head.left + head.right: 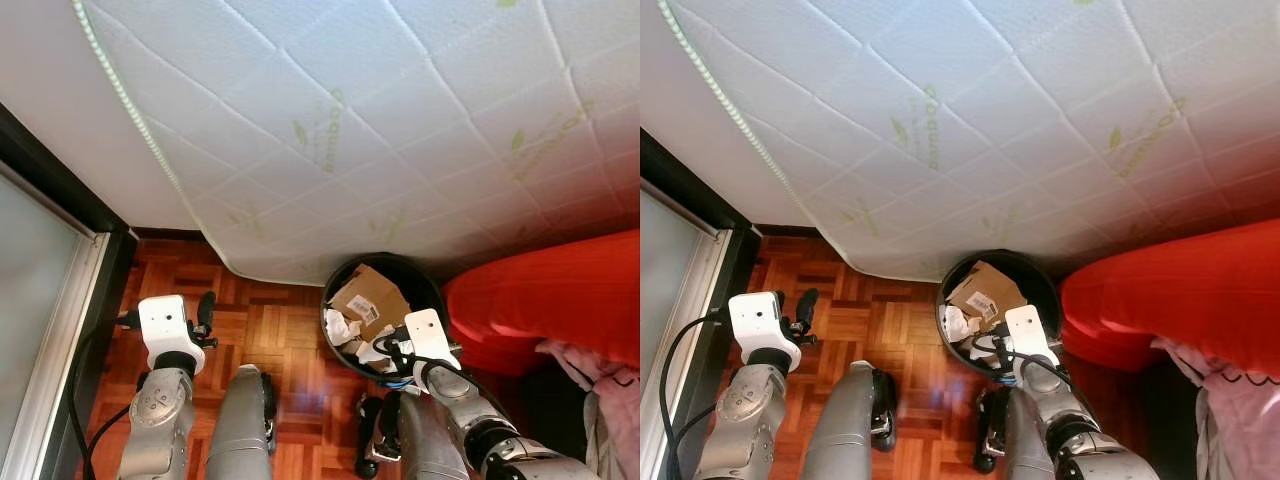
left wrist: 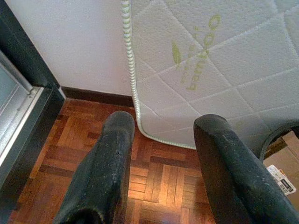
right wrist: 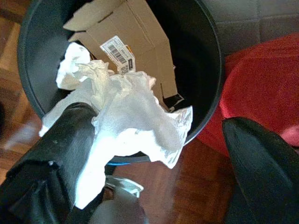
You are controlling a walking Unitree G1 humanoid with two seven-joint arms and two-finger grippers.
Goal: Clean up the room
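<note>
Over one black bin (image 1: 432,283), the right pincer (image 3: 159,154) gapes wide, one tissue (image 3: 135,116) draped.

White quilted mattress (image 1: 400,110), diamond stitching, pale green leaf print; reddish-brown parquet floor (image 1: 270,330); black bin (image 3: 205,70), brown cardboard (image 3: 135,42), white crumpled paper (image 3: 135,116); red cushion (image 1: 550,300) right; black fingers (image 2: 100,172)

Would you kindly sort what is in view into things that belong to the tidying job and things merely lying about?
Part of the job:
- black bin
- crumpled white paper over the bin's rim, against a finger of the open right pincer
- cardboard box in the bin

Just there:
- white mattress
- red cushion
- left pincer, open
</note>
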